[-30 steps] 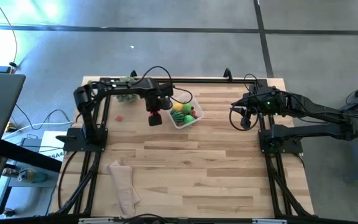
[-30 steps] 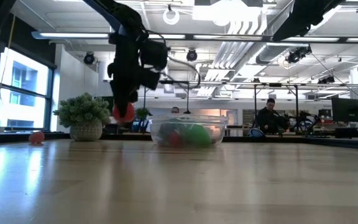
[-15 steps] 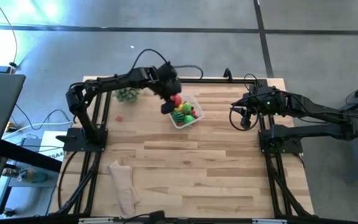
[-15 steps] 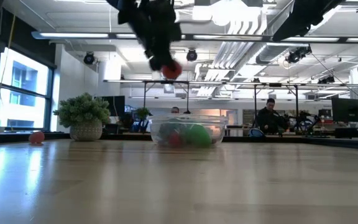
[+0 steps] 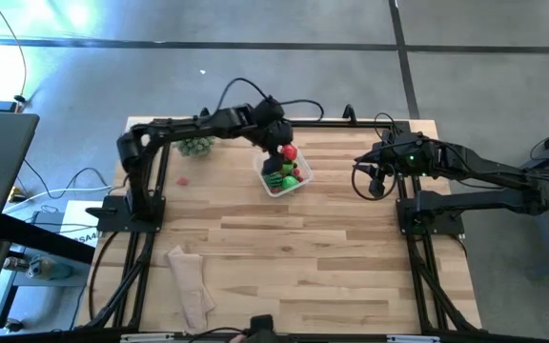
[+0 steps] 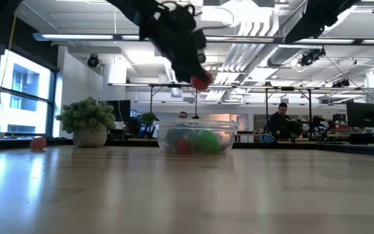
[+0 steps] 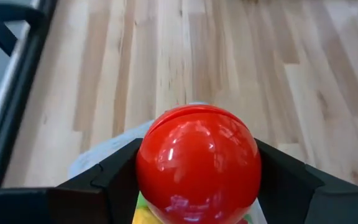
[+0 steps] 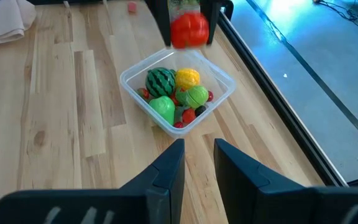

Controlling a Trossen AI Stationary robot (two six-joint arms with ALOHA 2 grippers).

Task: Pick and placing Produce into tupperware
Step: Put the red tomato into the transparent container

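My left gripper [image 5: 287, 155] is shut on a shiny red toy fruit [image 7: 197, 163] held in the air over the clear tupperware [image 5: 282, 172]. The tupperware [image 8: 178, 93] stands on the wooden table. It holds a striped watermelon ball [image 8: 160, 80], a yellow fruit [image 8: 188, 77], green pieces and small red and dark ones. A small red fruit [image 5: 182, 178] lies on the table left of the tupperware. My right gripper [image 8: 198, 163] is open and empty, waiting at the table's right side [image 5: 376, 181]. My left gripper pinches the red fruit by its two opposite sides [image 7: 146, 169] between its two fingers [image 7: 118, 177]. The fingers slant downward from the table's far left. The fruit is lifted clear, above the tupperware's rim [image 6: 200, 80].
A pale-green leafy ball [image 5: 195, 145] sits at the far left of the table, also in the low view [image 6: 86, 121]. A beige cloth [image 5: 191, 282] lies near the front left edge. Bare wood stretches between the tupperware and the near edge.
My left gripper, shut on the red fruit throughout, has risen from low beside the tupperware's left side and gone toward the table's right edge. The fruit now hangs over the tupperware.
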